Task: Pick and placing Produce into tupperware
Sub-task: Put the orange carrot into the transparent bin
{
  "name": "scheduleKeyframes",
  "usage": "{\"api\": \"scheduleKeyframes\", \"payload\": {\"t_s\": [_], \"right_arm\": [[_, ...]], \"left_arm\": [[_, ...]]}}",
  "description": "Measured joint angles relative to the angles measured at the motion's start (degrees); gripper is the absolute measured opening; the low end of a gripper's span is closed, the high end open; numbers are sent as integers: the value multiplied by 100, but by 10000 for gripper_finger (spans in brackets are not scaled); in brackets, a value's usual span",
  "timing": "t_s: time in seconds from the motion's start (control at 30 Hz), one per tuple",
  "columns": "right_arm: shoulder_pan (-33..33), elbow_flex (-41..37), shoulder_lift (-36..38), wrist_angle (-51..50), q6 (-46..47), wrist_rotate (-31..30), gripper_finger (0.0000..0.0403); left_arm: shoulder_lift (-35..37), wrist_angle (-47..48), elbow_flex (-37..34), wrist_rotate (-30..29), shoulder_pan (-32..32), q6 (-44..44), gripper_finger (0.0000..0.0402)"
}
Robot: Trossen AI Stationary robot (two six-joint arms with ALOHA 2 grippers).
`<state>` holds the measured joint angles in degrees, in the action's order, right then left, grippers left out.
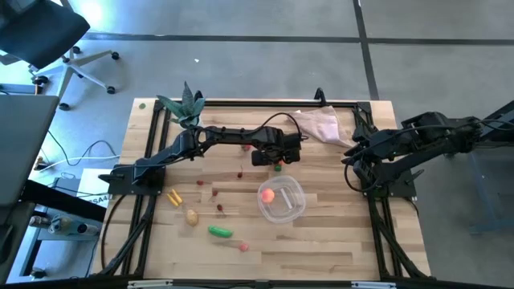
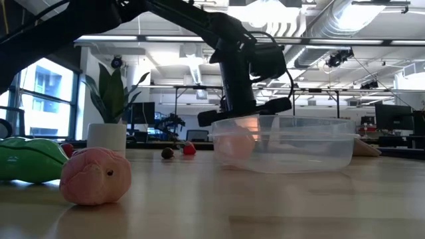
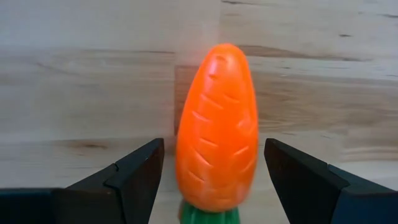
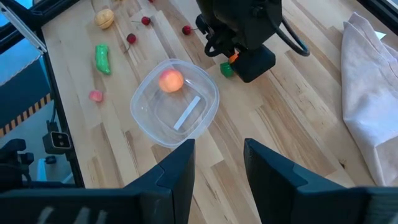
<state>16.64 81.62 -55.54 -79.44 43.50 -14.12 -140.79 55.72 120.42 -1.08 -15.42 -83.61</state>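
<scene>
An orange carrot [image 3: 216, 127] with a green stem end [image 4: 226, 69] lies flat on the wooden table, just beyond the far side of the tupperware. My left gripper [image 3: 214, 168] hangs over it, pointing down and open. One finger stands on each side of the carrot, with a gap showing at both. The tupperware [image 1: 283, 201], a round clear tub, rests on the table's middle and holds one pink-orange round piece [image 1: 267, 194]. My right gripper [image 4: 219, 146] is open with nothing between its fingers, raised over the table's right side.
Loose produce lies to the left of the tub and nearer than it: a green pod [image 1: 220, 231], a beige potato [image 1: 192, 216], a yellow piece [image 1: 173, 197], a pink piece [image 1: 244, 246] and dark-red bits [image 1: 219, 208]. A potted plant [image 1: 186, 104] and a cloth [image 1: 321, 124] sit at the far edge.
</scene>
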Motion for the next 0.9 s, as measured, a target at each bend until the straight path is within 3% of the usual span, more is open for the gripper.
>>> {"api": "scheduleKeyframes", "payload": {"t_s": [0.5, 0.9], "right_arm": [[0, 0, 1, 0, 1, -1, 130], [0, 0, 1, 0, -1, 1, 130]], "left_arm": [[0, 44, 0, 9, -48, 101, 267], [0, 39, -2, 7, -48, 127, 170]]}}
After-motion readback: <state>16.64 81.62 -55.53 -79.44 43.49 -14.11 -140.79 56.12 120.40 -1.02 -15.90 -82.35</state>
